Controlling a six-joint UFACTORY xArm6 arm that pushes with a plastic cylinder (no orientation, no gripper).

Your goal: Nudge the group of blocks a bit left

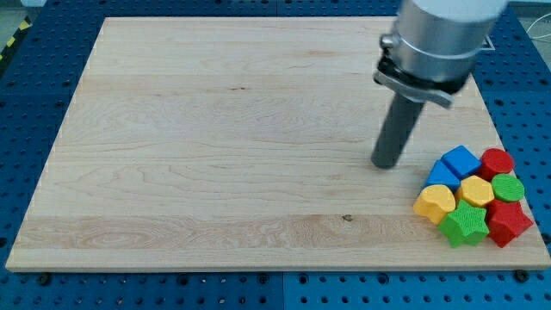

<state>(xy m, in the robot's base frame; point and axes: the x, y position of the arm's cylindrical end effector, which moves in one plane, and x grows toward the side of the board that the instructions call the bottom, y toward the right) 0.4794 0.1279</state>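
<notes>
because my tip [386, 164] rests on the worktop [215, 146] to the view's left of the cluster, and apart from it, a push from this side would likely send the blocks toward the view's right, off the nearby edge, and not left as the task asks. to nudge them left the tip would probably need to travel around to the cluster's right flank, where little board remains; a careless route could clip the blue cube [461, 161] or the blue block [441, 176] below it and scatter the group. no jaws exist on this rig (only a straight dark rod under a grey cylindrical housing), so nothing is held.

the group sits at the worktop's lower right corner, its pieces touching or nearly so: a red cylinder-like block [497, 161], a green ridged round block [508, 187], a yellow hexagonal block [476, 190], a yellow heart-like block [435, 202], a green star [465, 223] and a red star-like block [508, 222]. the blocks look like smooth, matte moulded pieces; the worktop is pale wood with a fine grain and one small knot, lying on a blue perforated base [26, 120].
</notes>
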